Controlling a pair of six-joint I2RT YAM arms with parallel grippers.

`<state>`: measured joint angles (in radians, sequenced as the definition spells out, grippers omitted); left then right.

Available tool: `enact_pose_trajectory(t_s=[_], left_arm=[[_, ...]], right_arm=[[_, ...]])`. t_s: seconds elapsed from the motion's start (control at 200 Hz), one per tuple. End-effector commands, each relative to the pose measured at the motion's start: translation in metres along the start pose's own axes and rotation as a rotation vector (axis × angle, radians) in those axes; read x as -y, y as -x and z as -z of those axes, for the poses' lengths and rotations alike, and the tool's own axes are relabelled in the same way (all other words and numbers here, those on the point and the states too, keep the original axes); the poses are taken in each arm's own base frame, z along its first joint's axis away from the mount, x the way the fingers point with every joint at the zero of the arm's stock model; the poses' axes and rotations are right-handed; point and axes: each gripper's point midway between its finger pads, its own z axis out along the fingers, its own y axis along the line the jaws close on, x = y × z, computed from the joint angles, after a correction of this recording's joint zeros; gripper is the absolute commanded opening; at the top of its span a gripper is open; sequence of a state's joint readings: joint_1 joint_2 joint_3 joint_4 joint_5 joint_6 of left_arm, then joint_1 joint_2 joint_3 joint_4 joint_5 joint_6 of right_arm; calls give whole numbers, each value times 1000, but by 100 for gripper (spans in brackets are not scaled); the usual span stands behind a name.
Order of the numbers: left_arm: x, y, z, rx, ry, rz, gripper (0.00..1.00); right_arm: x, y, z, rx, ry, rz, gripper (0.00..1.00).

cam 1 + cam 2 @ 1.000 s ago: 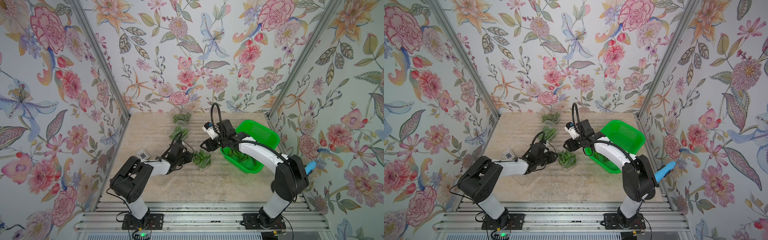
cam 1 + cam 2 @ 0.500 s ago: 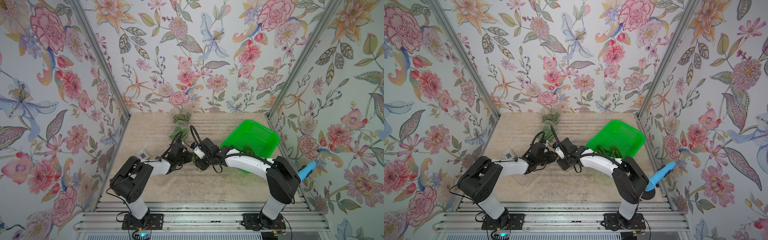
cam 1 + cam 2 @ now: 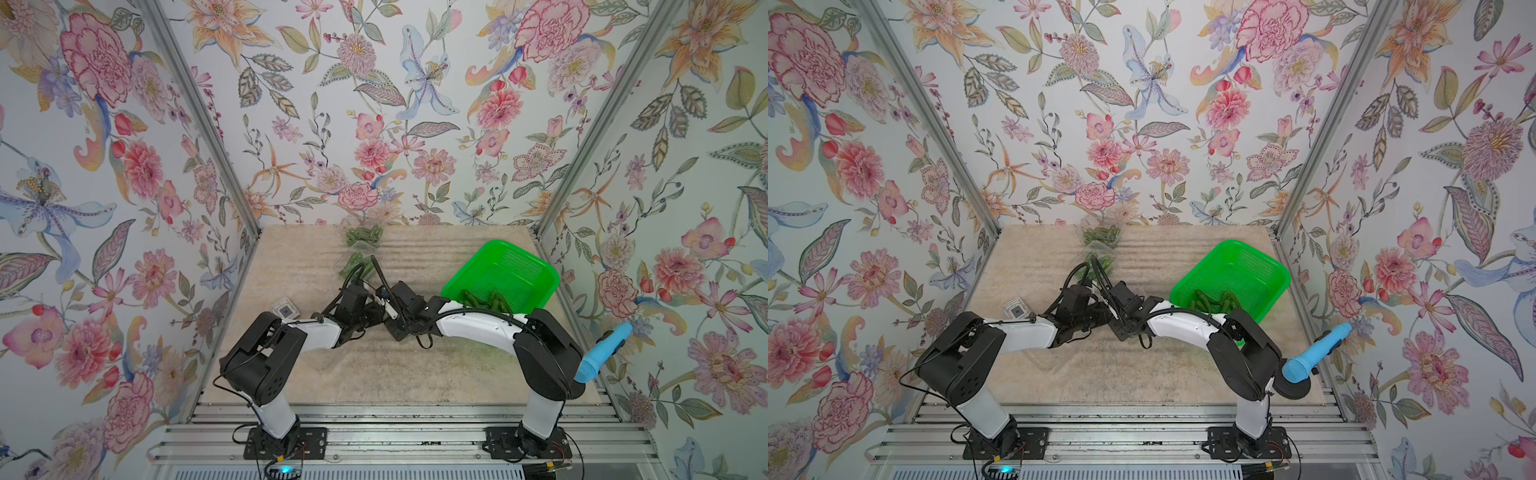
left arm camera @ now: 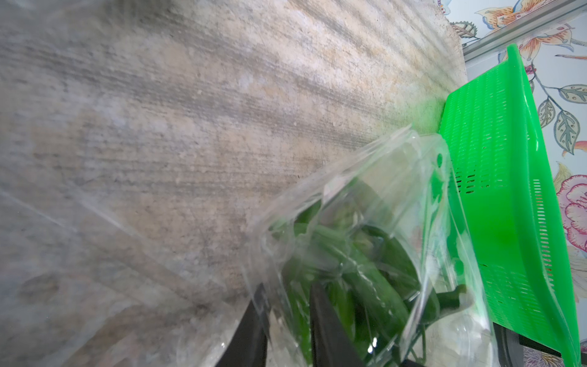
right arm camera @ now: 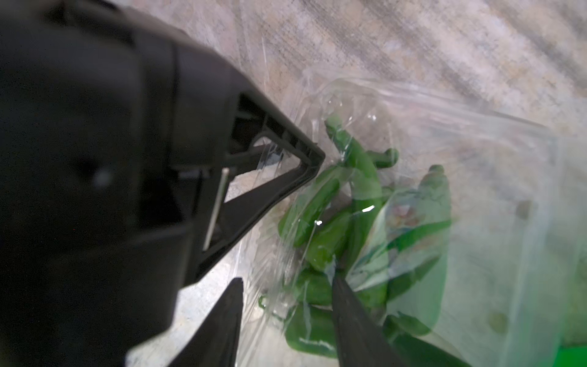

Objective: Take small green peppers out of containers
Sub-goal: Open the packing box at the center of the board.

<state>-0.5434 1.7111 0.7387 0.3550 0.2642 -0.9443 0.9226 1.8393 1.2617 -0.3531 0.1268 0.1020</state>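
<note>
Green basket [image 3: 515, 266] holds some peppers [image 3: 484, 298] | two rear containers [image 3: 365, 236] full | third container [image 4: 381, 190]: left hand [image 4: 286, 295] pinches wall, right hand [image 5: 286, 279] spread

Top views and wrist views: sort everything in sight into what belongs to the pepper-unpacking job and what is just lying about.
Belongs to the job:
small green peppers; clear container gripped by the left end effector; filled container by the back wall; another filled container just nearer; green basket holding peppers.

Just lying about:
small square card; blue microphone beside the right arm.
</note>
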Motion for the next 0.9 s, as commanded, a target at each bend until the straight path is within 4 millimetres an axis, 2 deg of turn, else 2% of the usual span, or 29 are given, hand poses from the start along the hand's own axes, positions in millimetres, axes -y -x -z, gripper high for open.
enact_pose_trajectory(t_s=[0.0,0.15,0.24,0.42,0.696,0.896], left_arm=[[-4,-5,-5,-27,6,18,24],[-4,-5,-5,-25,2,25,24],[-3,-5,-4,-23,-2,26,23],[-4,-5,-5,-23,1,30,23],[-8,-7,-5,-29,13,33,21],[-15,-11,-7,-44,42,28,21]], right_arm=[[5,-21,-9,-52,-54,-19,44],[3,-28,-12,-67,-58,-9,36],[0,-30,-12,-67,-50,-7,27],[-4,-31,-8,-60,-38,-2,0],[9,-23,7,-25,-102,-2,0],[29,-5,32,41,-196,4,0]])
